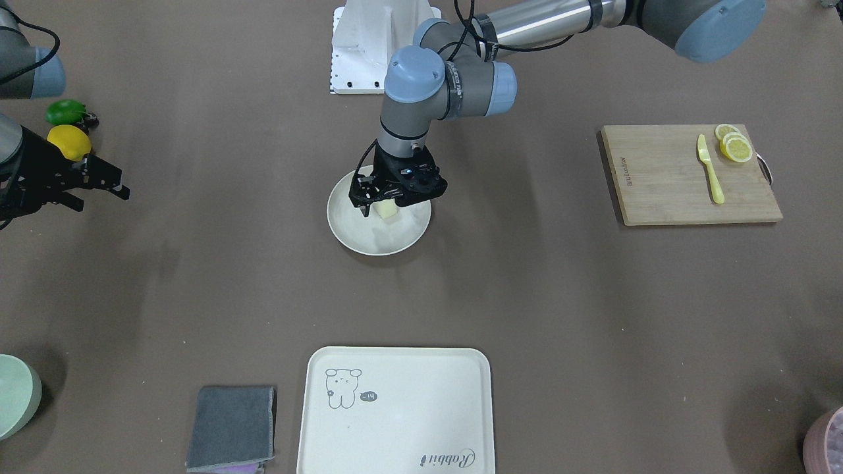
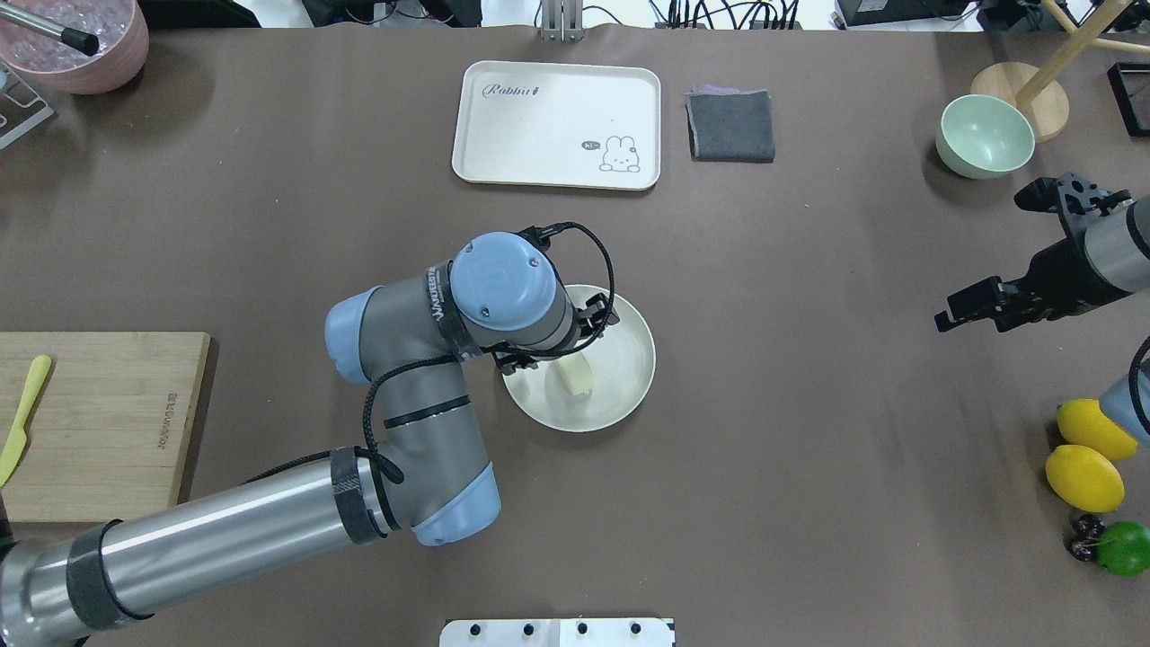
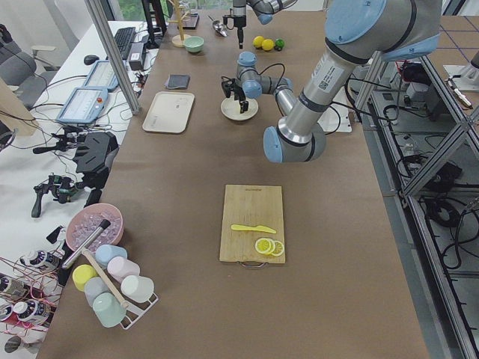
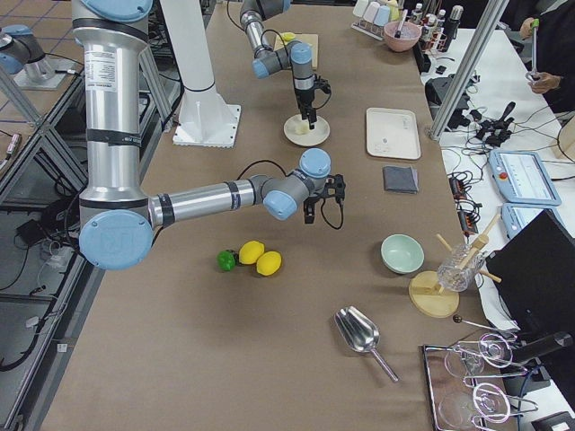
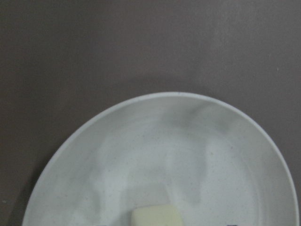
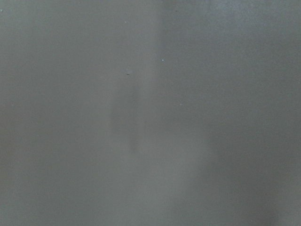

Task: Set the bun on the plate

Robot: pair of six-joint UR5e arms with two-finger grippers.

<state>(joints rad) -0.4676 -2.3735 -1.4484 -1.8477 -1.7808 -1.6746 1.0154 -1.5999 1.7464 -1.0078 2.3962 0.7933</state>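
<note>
The pale cream bun [image 1: 386,210] lies on the round off-white plate [image 1: 369,245] in the middle of the table, toward the plate's robot side. Pointing down, my left gripper [image 1: 384,205] hangs right over the bun, its fingers spread either side of it and looking open. From overhead the left wrist hides the gripper, while the bun [image 2: 575,376] shows on the plate [image 2: 626,359]. In the left wrist view only the bun's [image 5: 156,217] top edge shows at the bottom of the plate [image 5: 141,141]. My right gripper [image 1: 103,197] is open and empty, far off at the table's side.
A cream tray [image 1: 395,411] with a drawing and a folded grey cloth [image 1: 230,424] lie on the operators' side. A wooden board [image 1: 685,178] carries a yellow knife and lemon slices. Two lemons and a lime [image 1: 64,110] sit by the right arm. A green bowl [image 2: 984,135] stands beyond it.
</note>
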